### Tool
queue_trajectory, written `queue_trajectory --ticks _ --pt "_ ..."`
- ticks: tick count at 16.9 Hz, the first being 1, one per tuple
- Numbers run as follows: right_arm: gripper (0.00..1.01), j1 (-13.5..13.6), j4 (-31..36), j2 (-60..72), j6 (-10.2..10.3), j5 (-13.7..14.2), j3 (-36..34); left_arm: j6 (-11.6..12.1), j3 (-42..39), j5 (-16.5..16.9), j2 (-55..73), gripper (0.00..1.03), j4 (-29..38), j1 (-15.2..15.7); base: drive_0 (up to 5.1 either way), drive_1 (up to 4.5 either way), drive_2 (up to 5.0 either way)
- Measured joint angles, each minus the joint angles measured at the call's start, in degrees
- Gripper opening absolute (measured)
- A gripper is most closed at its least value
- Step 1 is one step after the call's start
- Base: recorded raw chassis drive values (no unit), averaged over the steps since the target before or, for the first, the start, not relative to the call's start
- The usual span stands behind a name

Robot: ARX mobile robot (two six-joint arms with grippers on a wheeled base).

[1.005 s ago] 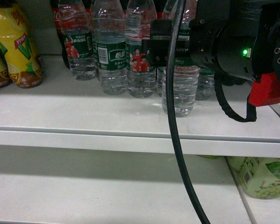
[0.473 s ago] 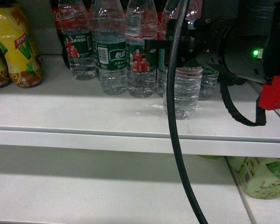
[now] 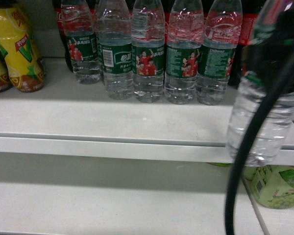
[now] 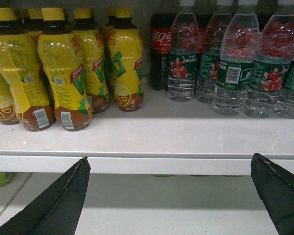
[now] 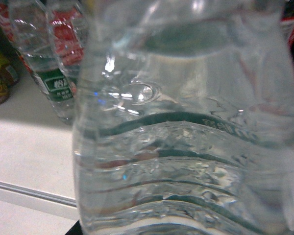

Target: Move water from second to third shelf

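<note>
One water bottle (image 3: 264, 117), clear and ribbed with a dark green label, hangs tilted and blurred at the right, in front of the upper shelf's edge (image 3: 112, 147). My right gripper (image 3: 281, 56) is a dark blur across its label and is shut on it. That bottle (image 5: 186, 147) fills the right wrist view and hides the fingers. Several more water bottles (image 3: 148, 54) stand in a row at the back of the upper shelf. My left gripper (image 4: 170, 161) is open with nothing between its fingers, level with the shelf edge.
Yellow tea bottles (image 3: 17, 49) stand at the left of the upper shelf, with cola bottles (image 4: 160, 44) behind the water. A black cable (image 3: 242, 166) hangs across the right. Pale green drink bottles (image 3: 279, 186) sit at the right of the lower shelf (image 3: 112, 196).
My right arm has pulled back toward the camera and to the right, taking the front water bottle out of the row and past the shelf edge. The row behind now shows fully.
</note>
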Motion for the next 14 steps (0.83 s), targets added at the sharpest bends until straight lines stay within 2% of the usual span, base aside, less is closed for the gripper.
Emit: queue_trajectory --ticks 1,4,5,7,9,10,14 --pt "0.43 -0.2 -1.6 -5.3 -0.5 0.2 -2.0 0.0 0.0 0.0 0.0 0.98 0.0 0.0 0.0 0.0 0.0" --pt "0.43 -0.7 -8.5 -17.6 -1.0 -1.6 -6.2 0.0 0.0 0.0 0.0 0.98 0.0 0.0 0.0 0.0 0.0" --pt "0.43 -1.7 -11.6 -21.6 -0.9 -2.3 -7.2 0.0 0.0 0.0 0.0 0.98 0.0 0.0 0.0 0.0 0.0" --pt "0.43 -3.8 -16.2 -29.2 -1.6 -1.0 -8.9 0.0 0.0 0.0 0.0 0.98 0.0 0.0 0.0 0.0 0.0" --pt "0.43 -8.0 -20.6 -36.0 -1.5 -1.4 -9.3 0.0 0.0 0.0 0.0 0.98 0.0 0.0 0.0 0.0 0.0" --pt "0.43 -10.6 -22.3 -38.9 -1.6 -2.5 -9.4 0.0 0.0 0.0 0.0 0.98 0.0 0.0 0.0 0.0 0.0" --pt "0.43 -20.0 -25.4 -43.8 -1.3 -9.0 -10.1 0.0 0.0 0.0 0.0 0.98 0.0 0.0 0.0 0.0 0.0"
